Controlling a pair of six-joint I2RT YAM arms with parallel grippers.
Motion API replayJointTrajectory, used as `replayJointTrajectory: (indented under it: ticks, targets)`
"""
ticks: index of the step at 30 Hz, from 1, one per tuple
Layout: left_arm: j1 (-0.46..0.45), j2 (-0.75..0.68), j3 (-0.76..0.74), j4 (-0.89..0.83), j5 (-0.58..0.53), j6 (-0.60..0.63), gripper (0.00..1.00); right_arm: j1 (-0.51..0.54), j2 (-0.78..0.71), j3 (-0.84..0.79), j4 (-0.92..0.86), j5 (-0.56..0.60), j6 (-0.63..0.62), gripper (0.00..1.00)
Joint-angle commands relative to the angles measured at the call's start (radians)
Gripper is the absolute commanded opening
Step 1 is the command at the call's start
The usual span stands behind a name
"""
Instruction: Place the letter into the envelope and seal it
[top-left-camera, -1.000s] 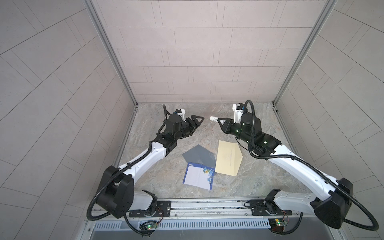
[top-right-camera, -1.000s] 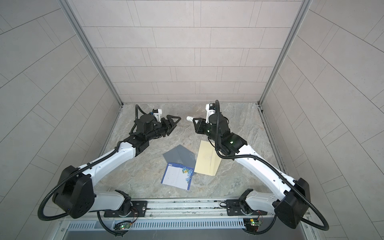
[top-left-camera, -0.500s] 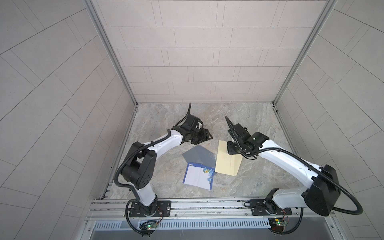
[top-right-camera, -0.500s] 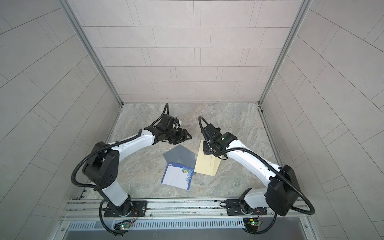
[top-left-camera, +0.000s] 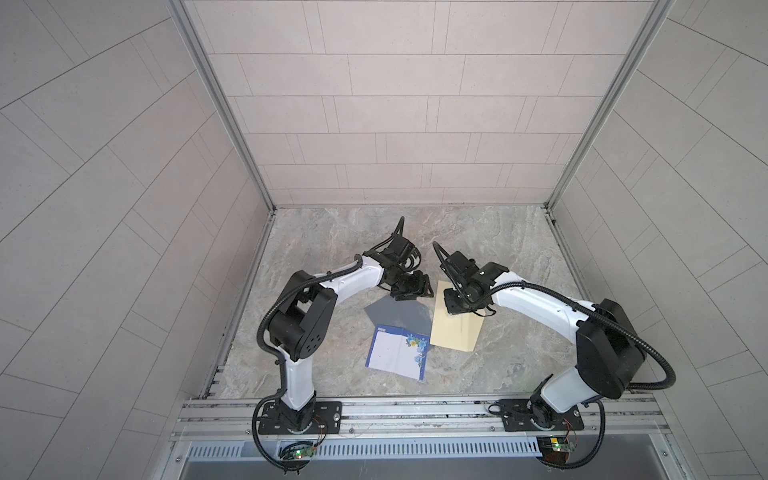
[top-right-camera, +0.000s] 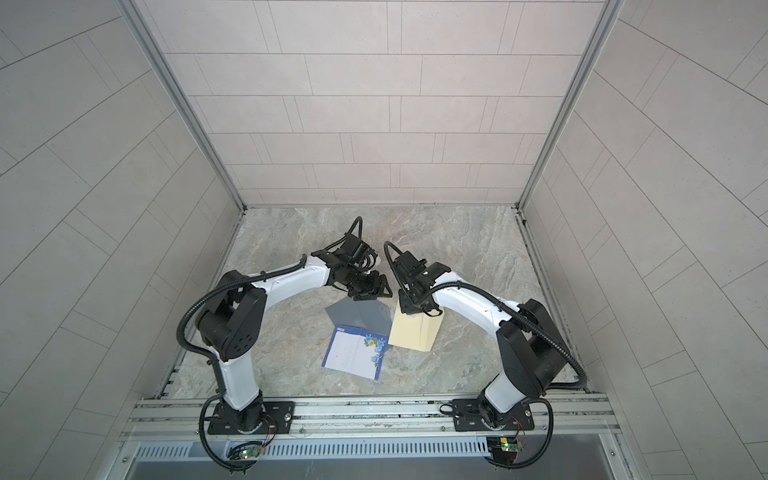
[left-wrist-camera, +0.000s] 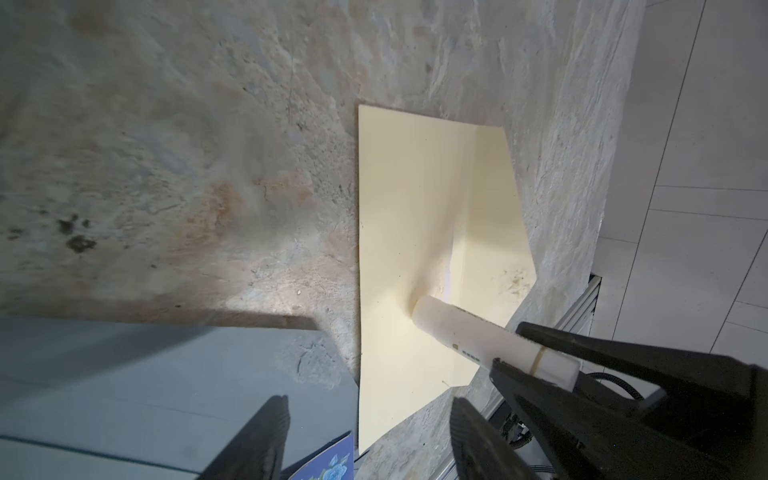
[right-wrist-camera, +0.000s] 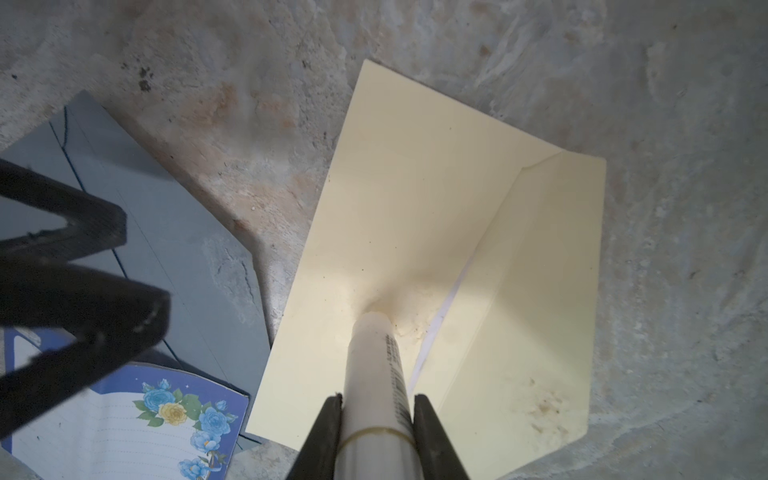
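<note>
- Envelope (right-wrist-camera: 415, 199) lay flat under the glue stick (right-wrist-camera: 374, 365), just ahead of the right gripper (right-wrist-camera: 376, 403), whose fingers were clamped on that stick.
- Letter (right-wrist-camera: 95, 436) lay outside the envelope, beside those fingers.
- Left gripper (left-wrist-camera: 368, 419) fingers stood apart, empty, above a gray sheet (left-wrist-camera: 124, 374).

Letter (right-wrist-camera: 104, 432) cut by frame edge; glue stick (right-wrist-camera: 374, 374) print unreadable.

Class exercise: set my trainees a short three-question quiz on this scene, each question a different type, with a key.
1. Fill in: the flowered letter lies partly ____ the grey sheet.
2. The tip of the white stick presses on: A) the letter B) the grey sheet C) the cream envelope.
3. True or false: the right claw grips the stick while the left claw is open and empty.
Key: 1 on; 2 C; 3 true.
</note>
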Motion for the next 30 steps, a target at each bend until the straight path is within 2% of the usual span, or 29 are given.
replayJointTrajectory:
  ticks: [1, 8, 15, 22, 30]
  targets:
    - [-0.01, 0.036, 0.039, -0.04, 0.041, 0.05, 0.69, -0.002, 0.011, -0.02, 0.038, 0.025, 0.002, 0.0]
    - [-0.018, 0.118, 0.08, -0.053, 0.077, 0.061, 0.69, -0.005, 0.016, -0.061, 0.044, 0.055, 0.029, 0.0]
    - [-0.037, 0.198, 0.136, -0.064, 0.137, 0.078, 0.69, -0.07, -0.038, -0.133, 0.115, -0.035, 0.076, 0.0]
    - [-0.044, 0.274, 0.178, -0.077, 0.167, 0.084, 0.69, -0.097, -0.079, -0.174, 0.124, -0.054, 0.084, 0.0]
    - [-0.059, 0.328, 0.228, -0.08, 0.192, 0.089, 0.6, -0.098, -0.094, -0.197, 0.134, -0.051, 0.099, 0.0]
